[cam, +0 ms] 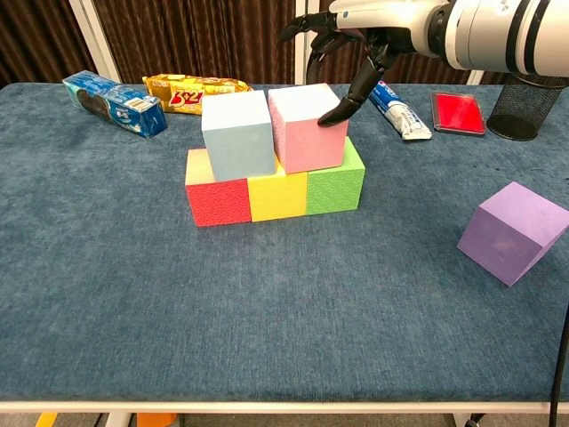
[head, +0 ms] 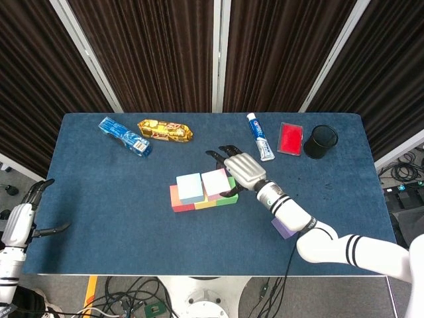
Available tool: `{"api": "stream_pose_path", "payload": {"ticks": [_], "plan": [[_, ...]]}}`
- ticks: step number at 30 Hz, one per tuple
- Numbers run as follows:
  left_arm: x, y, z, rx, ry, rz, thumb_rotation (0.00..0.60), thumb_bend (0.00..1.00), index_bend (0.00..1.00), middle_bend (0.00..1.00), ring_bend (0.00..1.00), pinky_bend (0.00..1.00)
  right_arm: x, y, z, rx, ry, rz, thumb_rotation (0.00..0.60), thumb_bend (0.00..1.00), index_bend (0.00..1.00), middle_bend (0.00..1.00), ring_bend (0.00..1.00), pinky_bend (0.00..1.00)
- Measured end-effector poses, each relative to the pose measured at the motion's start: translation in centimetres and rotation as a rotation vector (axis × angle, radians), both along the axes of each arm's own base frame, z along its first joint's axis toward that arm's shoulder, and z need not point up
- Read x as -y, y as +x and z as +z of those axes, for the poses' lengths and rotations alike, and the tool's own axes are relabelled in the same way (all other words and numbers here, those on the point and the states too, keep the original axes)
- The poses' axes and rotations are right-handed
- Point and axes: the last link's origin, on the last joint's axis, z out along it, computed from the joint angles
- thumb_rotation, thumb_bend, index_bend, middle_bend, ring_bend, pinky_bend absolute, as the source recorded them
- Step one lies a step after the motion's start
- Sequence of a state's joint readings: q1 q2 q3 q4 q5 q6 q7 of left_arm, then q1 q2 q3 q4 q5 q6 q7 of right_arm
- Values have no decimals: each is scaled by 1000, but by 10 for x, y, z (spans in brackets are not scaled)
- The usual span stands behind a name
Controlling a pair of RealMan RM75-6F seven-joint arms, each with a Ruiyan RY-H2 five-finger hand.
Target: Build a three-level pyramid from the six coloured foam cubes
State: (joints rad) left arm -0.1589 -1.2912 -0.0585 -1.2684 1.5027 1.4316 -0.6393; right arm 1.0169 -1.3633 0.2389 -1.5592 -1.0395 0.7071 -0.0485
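Red (cam: 218, 201), yellow (cam: 277, 197) and green (cam: 336, 188) cubes form a row on the blue table. On top of them stand a light blue cube (cam: 236, 134) and a pink cube (cam: 307, 128), side by side and nearly touching. My right hand (cam: 356, 36) holds the pink cube with fingers spread, and one fingertip (cam: 333, 116) presses its upper right edge. From the head view the same hand (head: 242, 171) covers the pink cube's (head: 215, 182) right side. A purple cube (cam: 513, 231) lies tilted at the right. My left hand (head: 20, 222) hangs off the table's left edge, fingers apart, holding nothing.
At the back of the table (cam: 267, 311) lie a blue biscuit packet (cam: 114, 102), a gold snack packet (cam: 191, 91), a toothpaste tube (cam: 400, 111), a red box (cam: 457, 112) and a black mesh cup (cam: 533, 98).
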Motion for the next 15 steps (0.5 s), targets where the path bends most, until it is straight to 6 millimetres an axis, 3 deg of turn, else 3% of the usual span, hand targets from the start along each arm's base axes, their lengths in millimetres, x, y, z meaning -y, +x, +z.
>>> {"api": "stream_pose_path", "payload": {"ticks": [15], "plan": [[1, -4, 2, 12, 4, 1, 600, 66, 86, 111, 7, 136, -1, 6, -5, -5, -15, -3, 600, 157, 0, 522, 26, 0]]}}
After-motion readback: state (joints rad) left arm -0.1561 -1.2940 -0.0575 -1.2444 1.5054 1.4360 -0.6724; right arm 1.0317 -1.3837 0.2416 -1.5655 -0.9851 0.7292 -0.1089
